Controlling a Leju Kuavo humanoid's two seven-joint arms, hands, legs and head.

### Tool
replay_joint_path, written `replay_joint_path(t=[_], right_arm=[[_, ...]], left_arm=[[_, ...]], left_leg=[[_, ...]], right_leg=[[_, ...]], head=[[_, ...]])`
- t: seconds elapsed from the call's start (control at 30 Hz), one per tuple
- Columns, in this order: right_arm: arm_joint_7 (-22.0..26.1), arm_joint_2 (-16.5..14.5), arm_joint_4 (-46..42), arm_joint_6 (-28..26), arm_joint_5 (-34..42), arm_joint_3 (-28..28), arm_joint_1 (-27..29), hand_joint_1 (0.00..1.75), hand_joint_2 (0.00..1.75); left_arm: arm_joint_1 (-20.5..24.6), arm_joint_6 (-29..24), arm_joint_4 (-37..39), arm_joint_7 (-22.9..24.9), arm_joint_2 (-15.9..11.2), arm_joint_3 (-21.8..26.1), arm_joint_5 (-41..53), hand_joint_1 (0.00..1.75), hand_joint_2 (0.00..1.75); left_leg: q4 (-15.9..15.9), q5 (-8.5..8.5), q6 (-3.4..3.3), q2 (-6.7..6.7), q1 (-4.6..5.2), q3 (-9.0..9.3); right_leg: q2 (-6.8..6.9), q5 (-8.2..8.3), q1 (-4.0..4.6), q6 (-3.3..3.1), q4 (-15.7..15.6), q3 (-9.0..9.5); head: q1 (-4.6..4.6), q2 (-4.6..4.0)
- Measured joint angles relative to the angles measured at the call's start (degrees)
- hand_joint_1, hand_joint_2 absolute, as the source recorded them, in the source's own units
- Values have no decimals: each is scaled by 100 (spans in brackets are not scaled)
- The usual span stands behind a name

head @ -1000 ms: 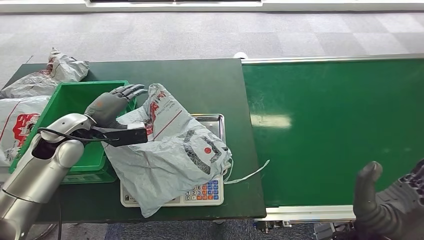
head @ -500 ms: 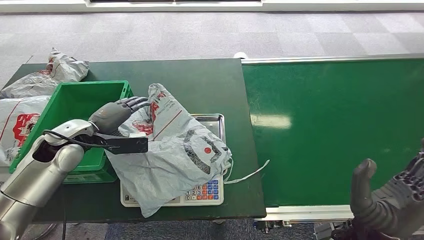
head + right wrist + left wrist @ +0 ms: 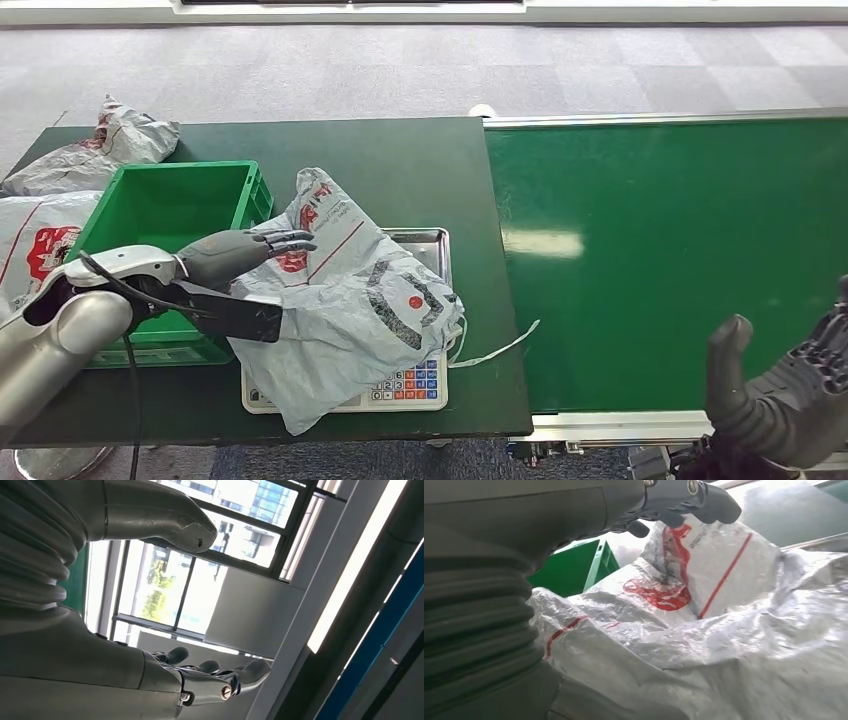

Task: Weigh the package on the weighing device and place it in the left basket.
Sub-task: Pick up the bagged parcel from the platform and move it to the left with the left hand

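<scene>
The package (image 3: 345,300), a crumpled grey bag with red print, lies on the scale (image 3: 415,385) near the front of the dark green bench (image 3: 400,170), just right of the green basket (image 3: 160,205). My left robot hand (image 3: 245,250) reaches over the package's left edge with fingers stretched out and apart, gripping nothing. My right robot hand (image 3: 775,400) hangs spread and empty at the near right, beside the green conveyor (image 3: 670,250).

grey package (image 3: 350,320) with red print, green basket (image 3: 160,210), green belt (image 3: 680,250)
</scene>
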State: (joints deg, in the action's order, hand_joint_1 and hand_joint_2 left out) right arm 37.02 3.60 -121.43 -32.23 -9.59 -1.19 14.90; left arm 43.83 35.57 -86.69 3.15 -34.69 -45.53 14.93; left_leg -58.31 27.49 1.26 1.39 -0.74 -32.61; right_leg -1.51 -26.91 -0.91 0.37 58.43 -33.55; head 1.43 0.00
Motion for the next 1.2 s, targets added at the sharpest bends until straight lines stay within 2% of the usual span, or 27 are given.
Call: replay_joint_path(t=[0.17, 0.5, 0.6, 0.7, 0.83, 1.0, 1.17, 1.2], right_arm=[[-11, 3, 21, -20, -26, -2, -3, 0, 175], [-126, 1, 34, -22, -93, -2, -123, 0, 175], [-125, 2, 34, -21, -69, -2, -119, 0, 175], [-135, 2, 34, -19, -77, -2, -115, 0, 175], [-138, 2, 34, -15, -101, -2, -106, 0, 175], [-229, -26, 34, -5, -296, 10, -105, 0, 175], [-302, -96, 34, -23, -456, 58, -102, 0, 175], [-312, -107, 34, -28, -470, 62, -100, 0, 175]], left_arm=[[249, 93, -141, 81, -21, -384, -303, 0, 175], [182, -108, -66, 73, 153, -829, -503, 0, 175], [84, -377, 12, -47, 259, -872, -543, 0, 175], [-133, -788, 255, -279, 489, -878, -428, 0, 175], [-351, -1057, 552, -444, 751, -889, -265, 0, 175], [-674, -1745, 1272, -759, 1457, -868, 313, 0, 175], [-813, -1945, 1884, -866, 2009, -857, 509, 0, 175], [-825, -1965, 1990, -878, 2096, -844, 525, 27, 175]], left_leg=[[0, 0, 0, -3, 2, 1], [0, 0, 0, -2, 2, 1], [0, 0, 0, -1, 3, 1], [0, 1, -1, -2, 4, 1], [0, 1, -2, -2, 6, 3], [-1, 1, -4, 10, 10, 1], [-1, 2, -5, 6, 12, 1], [-1, 2, -5, 7, 12, 1]], right_leg=[[-3, 0, -3, 0, 0, 1], [-1, 0, -3, 0, 0, 0], [-1, 0, -4, 0, 0, 1], [-1, 0, -5, 1, 0, 1], [-4, 0, -7, 1, -1, 0], [9, 0, -10, 2, -1, 6], [9, 1, -11, 3, -1, 6], [10, 1, -11, 3, -1, 6]], head=[[-1, 0], [-1, 0], [-1, 0], [-1, 0], [0, 0], [-1, 0], [-1, 0], [-1, 0]])
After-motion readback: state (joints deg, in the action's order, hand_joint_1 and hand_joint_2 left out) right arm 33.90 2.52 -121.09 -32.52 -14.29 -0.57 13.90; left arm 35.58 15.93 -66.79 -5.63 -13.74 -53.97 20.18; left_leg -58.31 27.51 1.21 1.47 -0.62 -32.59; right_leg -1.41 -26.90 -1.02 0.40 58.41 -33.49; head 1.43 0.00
